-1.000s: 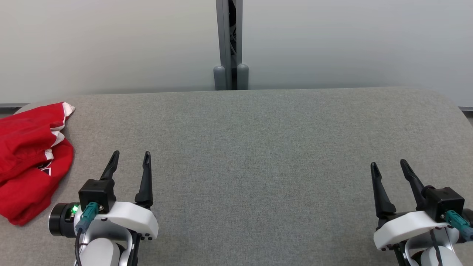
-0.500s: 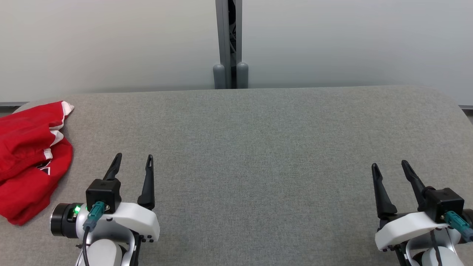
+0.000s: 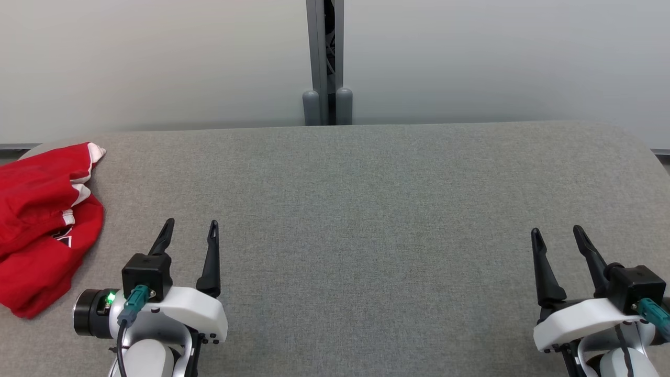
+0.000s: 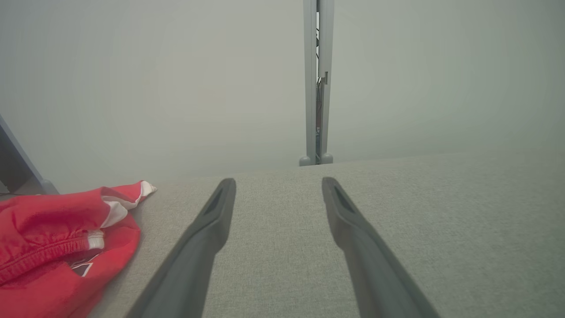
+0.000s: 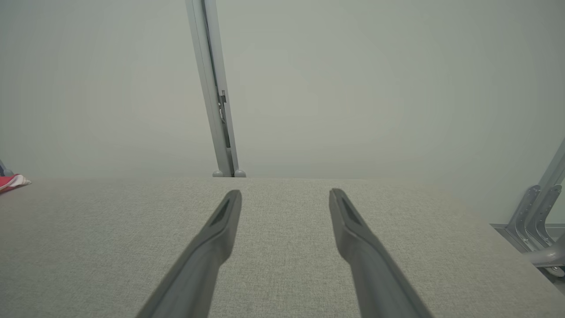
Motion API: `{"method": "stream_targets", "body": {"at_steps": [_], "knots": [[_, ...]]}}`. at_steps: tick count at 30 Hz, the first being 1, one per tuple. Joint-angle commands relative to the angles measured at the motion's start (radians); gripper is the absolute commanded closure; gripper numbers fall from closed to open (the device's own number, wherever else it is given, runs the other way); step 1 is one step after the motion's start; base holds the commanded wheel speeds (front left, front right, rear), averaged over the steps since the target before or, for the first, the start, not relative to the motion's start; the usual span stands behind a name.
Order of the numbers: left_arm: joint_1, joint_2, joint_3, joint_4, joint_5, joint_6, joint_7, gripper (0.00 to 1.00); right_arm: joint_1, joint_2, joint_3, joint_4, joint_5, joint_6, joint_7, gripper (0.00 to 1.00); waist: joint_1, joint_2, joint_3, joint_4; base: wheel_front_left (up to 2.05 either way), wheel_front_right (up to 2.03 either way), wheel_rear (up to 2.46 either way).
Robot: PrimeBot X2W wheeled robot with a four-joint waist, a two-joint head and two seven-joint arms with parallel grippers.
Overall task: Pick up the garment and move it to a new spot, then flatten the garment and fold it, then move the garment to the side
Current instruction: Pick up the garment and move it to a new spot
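The bunched-up red cloth garment (image 3: 42, 230) lies at the left end of the grey fabric desk (image 3: 366, 209). The left claw (image 3: 191, 223) and right claw (image 3: 555, 230) are spread wide and hold nothing, likely ready to grab.

garment (image 3: 42, 225) cut off at left edge

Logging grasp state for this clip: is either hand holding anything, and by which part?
Nothing is held. The left hand and right hand are both open and empty; the red garment lies bunched at the left end of the table, untouched.
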State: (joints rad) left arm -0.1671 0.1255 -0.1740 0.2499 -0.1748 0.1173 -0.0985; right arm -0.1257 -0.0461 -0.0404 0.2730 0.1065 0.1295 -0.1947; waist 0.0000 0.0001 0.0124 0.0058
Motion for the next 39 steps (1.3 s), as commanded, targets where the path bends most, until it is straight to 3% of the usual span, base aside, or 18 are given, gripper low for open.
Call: {"method": "stream_targets", "body": {"at_steps": [1, 15, 22, 30, 39], "knots": [[0.008, 0.008, 0.001, -0.003, -0.002, 0.008, -0.002, 0.0, -0.01, -0.009, -0.001, 0.001, 0.002, 0.002, -0.008, 0.0, 0.0, -0.0001, 0.0, 0.0, 0.0, 0.0, 0.0], [-0.009, 0.011, -0.003, 0.002, -0.014, 0.018, -0.009, 0.0, -0.011, -0.008, 0.002, 0.005, 0.011, 0.002, -0.015, 0.0, 0.0, -0.0001, 0.008, 0.043, 0.0, 0.0, 0.0], [-0.025, 0.012, 0.002, -0.002, -0.026, 0.022, -0.027, 0.0, -0.02, -0.008, 0.009, -0.013, 0.015, 0.002, -0.012, 0.0, 0.0, -0.0001, 0.024, 0.156, 0.0, 0.0, 0.0], [-0.016, 0.021, 0.015, 0.003, -0.042, 0.032, -0.034, 0.0, -0.025, -0.008, 0.039, -0.017, 0.027, 0.002, -0.015, 0.0, 0.0, -0.0001, 0.019, 0.342, 0.0, 0.0, 0.0], [0.006, 0.031, 0.038, -0.005, -0.066, 0.046, -0.035, 0.0, -0.039, -0.008, 0.072, -0.018, 0.045, 0.002, -0.02, 0.0, 0.0, -0.0001, 0.021, 0.467, 0.0, 0.0, 0.0]]}}
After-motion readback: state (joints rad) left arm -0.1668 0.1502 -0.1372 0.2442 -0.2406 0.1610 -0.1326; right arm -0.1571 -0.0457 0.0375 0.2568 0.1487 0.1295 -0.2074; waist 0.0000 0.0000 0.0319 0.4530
